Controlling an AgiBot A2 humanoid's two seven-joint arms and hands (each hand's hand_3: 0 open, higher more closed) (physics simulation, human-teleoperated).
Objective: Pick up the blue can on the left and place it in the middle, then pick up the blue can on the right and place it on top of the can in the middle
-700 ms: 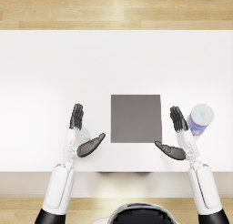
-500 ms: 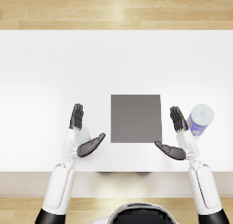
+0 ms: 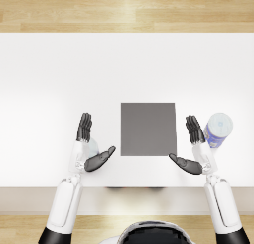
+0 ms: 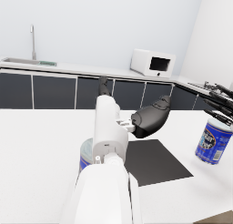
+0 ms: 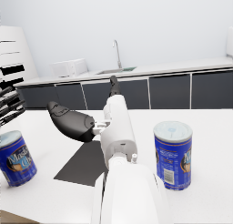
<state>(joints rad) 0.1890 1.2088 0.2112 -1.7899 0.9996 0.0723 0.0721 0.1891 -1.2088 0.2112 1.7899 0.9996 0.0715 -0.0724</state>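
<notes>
A white table [image 3: 127,69] fills most of the head view, with a strip of light wood floor [image 3: 127,10] beyond its far edge. A single dark grey square mat [image 3: 148,129] lies flat on the table, between the two hands. The wrist views show the room behind: a pale wall, a run of dark cabinets [image 4: 41,91] under a light counter, a sink with a tall tap [image 5: 117,52], and one white microwave [image 4: 153,63] on the counter.

There are two blue cans, both upright on the table. The left can [image 3: 93,148] stands just left of the mat, right beside the left hand [image 3: 89,146] and largely hidden by it from above; in the left wrist view it shows partly behind the forearm. The right can [image 3: 218,130] stands just right of the right hand [image 3: 193,149], apart from the mat, its pale lid showing from above. Neither can is on the mat.

Two white arms come up from the near edge. The left hand is released, fingers straight and thumb spread toward the mat, grasping nothing; whether it touches the left can cannot be told. The right hand is likewise released, fingers extended, thumb pointing at the mat, with the right can just outside it and not held.
</notes>
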